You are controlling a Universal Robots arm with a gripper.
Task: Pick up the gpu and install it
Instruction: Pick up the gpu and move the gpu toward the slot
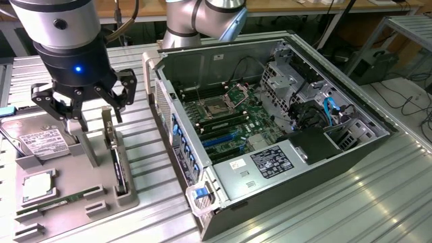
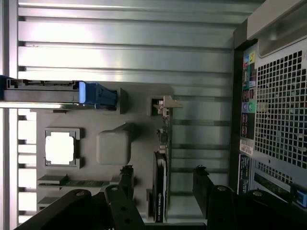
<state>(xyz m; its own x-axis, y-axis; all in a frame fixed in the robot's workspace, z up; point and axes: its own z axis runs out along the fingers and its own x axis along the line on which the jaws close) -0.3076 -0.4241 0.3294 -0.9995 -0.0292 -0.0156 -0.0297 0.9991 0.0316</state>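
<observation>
At the exterior view's left, over the tray: my gripper (image 1: pixel 91 115), fingers (image 2: pixel 125 184) spread, holding nothing. In the wrist view they stand one to each side of the gpu, clear of it on both sides.

Item, gpu (image 1: pixel 116 162): thin dark card, standing on its long edge in a slot at the tray's right side, pale metal bracket (image 1: pixel 106 119) upright at its far end. Judged light and stiff but fragile, with bare board faces and presumably a contact edge down in the slot. Best taken across the flat faces near the middle of the upper edge, squeezed gently. The bracket looks thin and, used as a handle, apt to twist the card.

Container one, grey tray (image 1: pixel 81 174), left to right: hard drive (image 1: pixel 40 142) at the far left, square processor (image 1: pixel 37 185) nearer, narrow green memory stick (image 1: pixel 64 199) along the near side, plain upright block (image 1: pixel 84 147), then the gpu.

Container two, open computer case (image 1: pixel 202 58), right of the tray, lying on its side: motherboard (image 1: pixel 233 119) on its floor, blue slots (image 1: pixel 216 143) toward its near left, blue cable (image 1: pixel 329 109) at the right. Whether any slot is filled, I cannot tell.
</observation>
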